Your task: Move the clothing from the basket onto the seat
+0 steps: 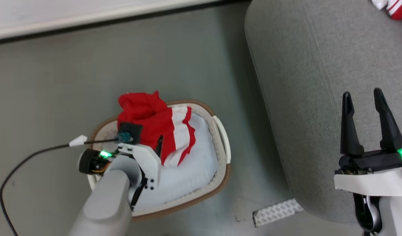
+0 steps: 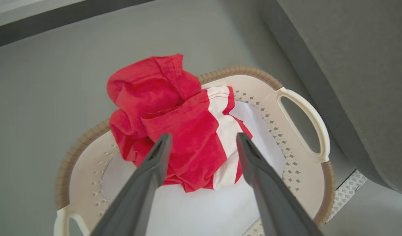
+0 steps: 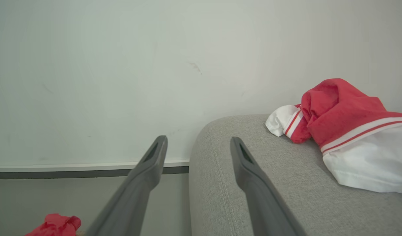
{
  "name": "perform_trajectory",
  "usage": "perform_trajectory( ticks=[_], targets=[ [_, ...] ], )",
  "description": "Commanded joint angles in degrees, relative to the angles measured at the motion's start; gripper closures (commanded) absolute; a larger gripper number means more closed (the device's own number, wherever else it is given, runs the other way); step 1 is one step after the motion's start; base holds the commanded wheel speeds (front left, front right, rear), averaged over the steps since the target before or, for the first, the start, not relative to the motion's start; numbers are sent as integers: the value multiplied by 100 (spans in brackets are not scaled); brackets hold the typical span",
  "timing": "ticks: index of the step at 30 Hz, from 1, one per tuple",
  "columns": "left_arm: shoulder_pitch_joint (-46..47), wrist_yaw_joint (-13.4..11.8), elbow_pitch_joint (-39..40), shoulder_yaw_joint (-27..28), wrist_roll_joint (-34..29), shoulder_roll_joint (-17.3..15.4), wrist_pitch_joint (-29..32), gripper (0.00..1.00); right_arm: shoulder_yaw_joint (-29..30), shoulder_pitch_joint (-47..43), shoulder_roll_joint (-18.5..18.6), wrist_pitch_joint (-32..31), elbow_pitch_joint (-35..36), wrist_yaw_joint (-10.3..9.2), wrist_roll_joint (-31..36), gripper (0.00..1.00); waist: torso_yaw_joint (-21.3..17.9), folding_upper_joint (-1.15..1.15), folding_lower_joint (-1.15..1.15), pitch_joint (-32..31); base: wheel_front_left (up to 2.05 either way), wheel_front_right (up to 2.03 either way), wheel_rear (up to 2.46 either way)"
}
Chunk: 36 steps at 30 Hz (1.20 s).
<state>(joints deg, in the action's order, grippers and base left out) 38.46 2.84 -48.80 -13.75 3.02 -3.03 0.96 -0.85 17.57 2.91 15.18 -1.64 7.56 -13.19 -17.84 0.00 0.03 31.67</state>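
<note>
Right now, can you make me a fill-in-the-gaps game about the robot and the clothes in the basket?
1. The clothing in the basket is mostly ____ with white bands.
2. The left gripper hangs over that basket with its jaws ____.
3. The right gripper, over by the seat, holds ____.

Missing words: red; open; nothing.
</note>
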Motion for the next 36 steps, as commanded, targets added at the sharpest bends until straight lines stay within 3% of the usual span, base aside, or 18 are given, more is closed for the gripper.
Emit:
perform_trajectory(
  ticks=[1, 7, 17, 18, 19, 20, 27, 36],
  targets=[
    [205, -68, -181, 15, -86, -107, -37, 0, -45, 140, 0, -4, 104, -14, -44, 0, -234, 0, -3, 557, 0, 0, 0],
    [833, -312, -862, 19, -141, -256, -111, 0, -120, 318, 0, -5, 429, -15, -160, 0, -229, 0, -3, 1077, 0, 0, 0],
    [1742, -369, -1579, -96, -183, -284, -340, 0, -146, 298, 1, -5, 857, -15, -158, 0, -179, 0, -3, 1758, 0, 0, 0],
    [1784, -333, -1652, -115, -167, -269, -408, 23, -150, 245, 1, -4, 868, -15, -142, 0, -172, 0, -3, 1768, 0, 0, 0],
    [1820, -314, -1703, -152, -186, -258, -489, 87, -150, 199, 1, -5, 882, -15, -145, 0, -166, 0, -3, 1773, 0, 0, 0],
    [1842, -296, -1772, -189, -202, -250, -545, 100, -137, 169, 2, -5, 893, -15, -156, 0, -162, 0, -3, 1772, 0, 0, 0],
    [1817, -172, -2017, -234, -25, -148, -1022, 100, -141, 186, 1, -5, 774, -15, -227, 0, -119, 0, -3, 1586, 0, 0, 0],
    [916, 222, -1738, -303, 463, 3, -1577, 100, 47, 49, 6, -4, 308, -15, -13, 0, 508, 0, -3, 36, 0, 0, 0]
  ],
)
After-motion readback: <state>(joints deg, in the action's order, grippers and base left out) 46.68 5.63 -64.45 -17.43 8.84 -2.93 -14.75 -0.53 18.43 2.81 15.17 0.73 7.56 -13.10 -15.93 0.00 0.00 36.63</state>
